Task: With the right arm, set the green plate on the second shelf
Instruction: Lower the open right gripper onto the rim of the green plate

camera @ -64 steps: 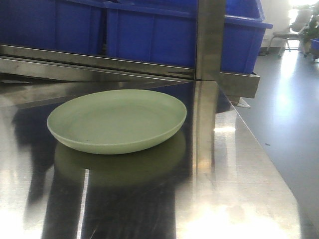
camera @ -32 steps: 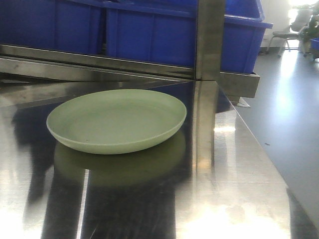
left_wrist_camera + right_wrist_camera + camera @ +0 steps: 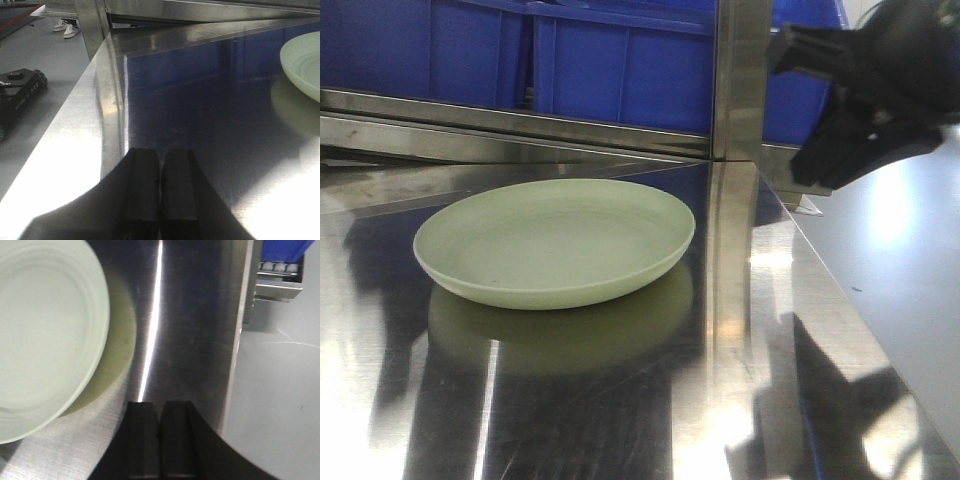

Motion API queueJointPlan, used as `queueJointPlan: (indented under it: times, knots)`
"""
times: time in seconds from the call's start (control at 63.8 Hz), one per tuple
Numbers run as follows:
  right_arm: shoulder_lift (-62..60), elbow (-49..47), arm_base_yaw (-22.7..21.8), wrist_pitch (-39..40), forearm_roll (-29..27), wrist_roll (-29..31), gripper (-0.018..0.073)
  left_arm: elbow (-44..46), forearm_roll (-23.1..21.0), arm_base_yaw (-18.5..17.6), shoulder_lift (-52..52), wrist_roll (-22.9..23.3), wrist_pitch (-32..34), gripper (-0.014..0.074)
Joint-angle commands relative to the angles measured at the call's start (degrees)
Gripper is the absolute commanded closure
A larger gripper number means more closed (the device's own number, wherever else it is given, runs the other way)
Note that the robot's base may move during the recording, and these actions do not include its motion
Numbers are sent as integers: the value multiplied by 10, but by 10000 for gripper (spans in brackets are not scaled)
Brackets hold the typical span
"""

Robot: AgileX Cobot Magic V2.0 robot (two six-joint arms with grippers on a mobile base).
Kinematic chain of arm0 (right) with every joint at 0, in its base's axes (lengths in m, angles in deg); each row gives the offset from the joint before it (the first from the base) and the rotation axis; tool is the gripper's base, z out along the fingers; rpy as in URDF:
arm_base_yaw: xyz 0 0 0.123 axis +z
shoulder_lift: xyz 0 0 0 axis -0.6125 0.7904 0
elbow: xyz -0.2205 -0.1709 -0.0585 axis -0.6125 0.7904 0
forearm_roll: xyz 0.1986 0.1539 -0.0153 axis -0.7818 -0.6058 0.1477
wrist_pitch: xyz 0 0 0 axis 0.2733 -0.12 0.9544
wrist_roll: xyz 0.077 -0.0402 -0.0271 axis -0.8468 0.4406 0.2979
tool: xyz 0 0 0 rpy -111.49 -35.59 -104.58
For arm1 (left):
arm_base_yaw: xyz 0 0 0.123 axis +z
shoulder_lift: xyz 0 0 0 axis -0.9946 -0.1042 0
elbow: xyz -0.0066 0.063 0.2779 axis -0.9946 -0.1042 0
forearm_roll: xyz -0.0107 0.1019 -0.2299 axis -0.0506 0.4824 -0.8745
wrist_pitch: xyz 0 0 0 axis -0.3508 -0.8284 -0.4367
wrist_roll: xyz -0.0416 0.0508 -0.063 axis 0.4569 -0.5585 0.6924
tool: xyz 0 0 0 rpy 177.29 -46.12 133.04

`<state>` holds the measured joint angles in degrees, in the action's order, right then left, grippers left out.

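**Figure.** The green plate [image 3: 555, 243] lay flat on the steel counter [image 3: 800, 330], untouched. The right fingers [image 3: 145, 435], pressed together and empty, hovered near its rim; they should part before sliding over that rim. Only the left wrist view showed the left fingers [image 3: 142, 185], likewise clenched, idle.

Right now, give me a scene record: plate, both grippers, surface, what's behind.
plate: green plate flat on steel table, ungrasped
right arm: right gripper fingers shut, empty, over the table beside the plate rim
left arm: left gripper fingers shut, empty, well clear of the plate
behind: blue bins on shelf, steel post
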<state>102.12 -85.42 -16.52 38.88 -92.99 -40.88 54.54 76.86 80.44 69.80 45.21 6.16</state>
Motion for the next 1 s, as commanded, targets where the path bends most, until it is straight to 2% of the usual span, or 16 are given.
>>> queueJointPlan:
  times: [0.0,0.11,0.188,0.454,0.987]
  knots:
    - [7,-31,15,33,-1,12,381,-24,2,-1,11,3,36,472]
    - [37,-43,30,50,-2,12,182,-24,2,-1,11,3,36,472]
    - [57,-49,41,74,-13,12,121,-24,2,-1,11,3,36,472]
    - [116,-100,53,94,-95,12,126,-24,2,-1,11,3,36,472]
    - [212,-195,54,75,-98,12,126,-24,2,-1,11,3,36,472]
